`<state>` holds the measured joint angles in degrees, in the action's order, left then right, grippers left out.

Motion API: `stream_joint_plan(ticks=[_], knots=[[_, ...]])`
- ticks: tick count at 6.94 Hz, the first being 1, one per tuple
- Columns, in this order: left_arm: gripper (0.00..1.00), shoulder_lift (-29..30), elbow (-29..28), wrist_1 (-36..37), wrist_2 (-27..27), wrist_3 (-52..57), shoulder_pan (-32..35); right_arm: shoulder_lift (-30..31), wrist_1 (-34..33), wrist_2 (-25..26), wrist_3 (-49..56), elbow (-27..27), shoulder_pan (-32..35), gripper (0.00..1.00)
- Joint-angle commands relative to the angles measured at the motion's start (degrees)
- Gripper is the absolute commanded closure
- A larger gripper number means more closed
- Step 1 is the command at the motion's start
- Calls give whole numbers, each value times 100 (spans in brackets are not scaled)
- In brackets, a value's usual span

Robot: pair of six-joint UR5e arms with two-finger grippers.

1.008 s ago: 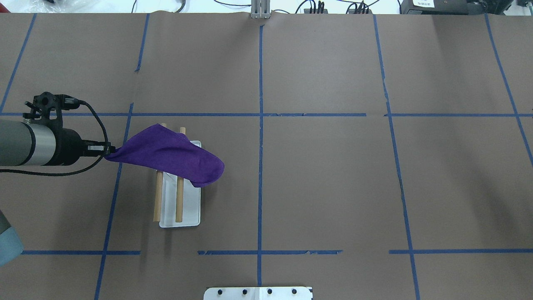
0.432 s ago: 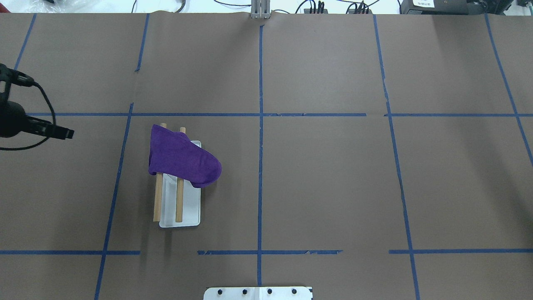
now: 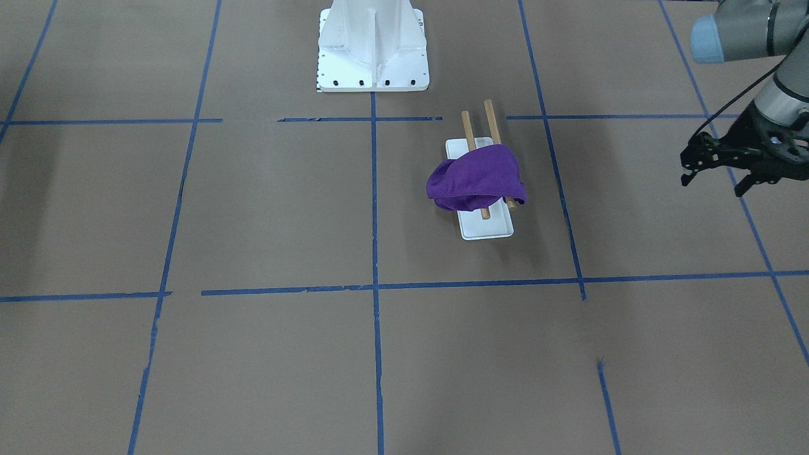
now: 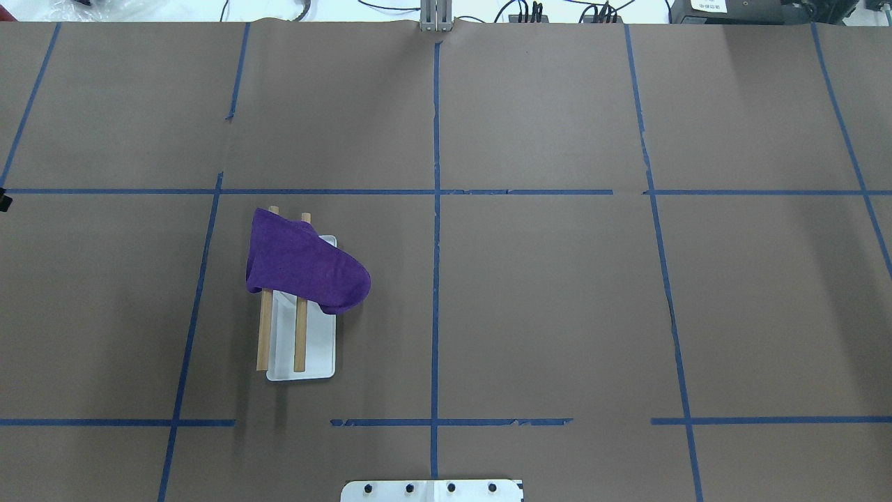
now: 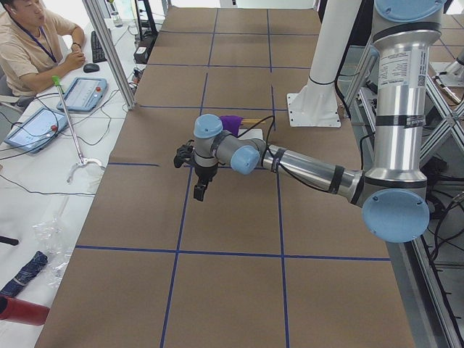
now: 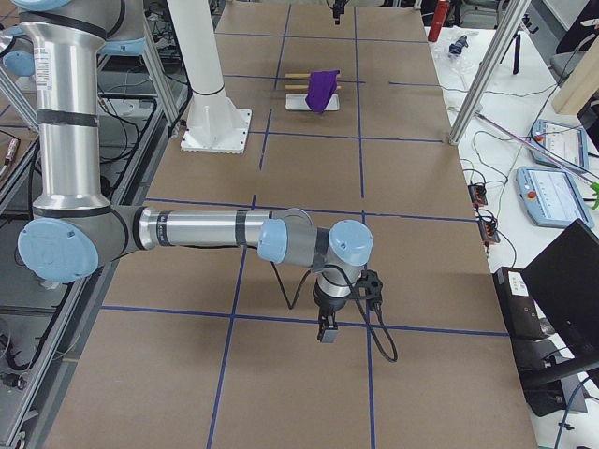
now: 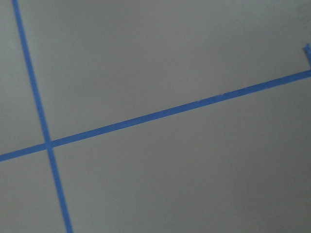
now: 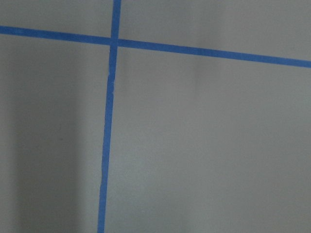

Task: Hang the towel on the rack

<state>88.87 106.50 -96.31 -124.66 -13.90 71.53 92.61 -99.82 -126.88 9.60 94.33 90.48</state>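
The deep purple towel (image 4: 300, 261) lies draped across the far ends of the rack's two wooden rods (image 4: 263, 335), with a bunched end hanging off to the right. The rods rest over a white base (image 4: 317, 352). The front-facing view shows the towel (image 3: 477, 177) on the rods (image 3: 490, 120), and the exterior left view (image 5: 230, 123) and exterior right view (image 6: 321, 89) show it too. My left gripper (image 3: 711, 184) is open and empty, well away from the rack. My right gripper (image 6: 323, 329) hangs far from the rack; it is open and empty.
The brown table carries a blue tape grid. The robot's white base plate (image 3: 373, 44) stands at the table's near edge by the robot. An operator (image 5: 29, 43) sits beyond the table's far side with tablets and cables.
My left gripper has let go of the towel's corner and pulled back left, almost out of the overhead view. The freed corner has dropped onto the rods.
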Motion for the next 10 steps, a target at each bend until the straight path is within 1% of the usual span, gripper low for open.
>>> stream_joint_plan(ticks=[1, 2, 3, 4, 5, 6, 7, 10], knots=[[0, 26, -181, 876, -137, 1252, 808, 195, 496, -170, -176, -45, 146, 0], [0, -18, -505, 930, -137, 1815, 1088, 196, 516, -266, -517, -2, 146, 0], [0, -19, -786, 1000, -137, 2012, 1256, 144, 525, -267, -712, 94, 146, 0], [0, -97, -815, 1009, -155, 2066, 1310, 117, 543, -267, -1088, 182, 120, 0], [0, -385, -772, 896, -512, 2084, 1337, 117, 543, -267, -1135, 209, 85, 0], [0, -414, -702, 965, -646, 2076, 1502, 108, 543, -267, -1136, 218, 76, 0], [0, -310, -780, 1000, -621, 2015, 1608, 99, 543, -267, -1136, 218, 75, 0], [0, -326, -710, 913, -577, 2049, 1662, 91, 543, -276, -1145, 271, 75, 0]])
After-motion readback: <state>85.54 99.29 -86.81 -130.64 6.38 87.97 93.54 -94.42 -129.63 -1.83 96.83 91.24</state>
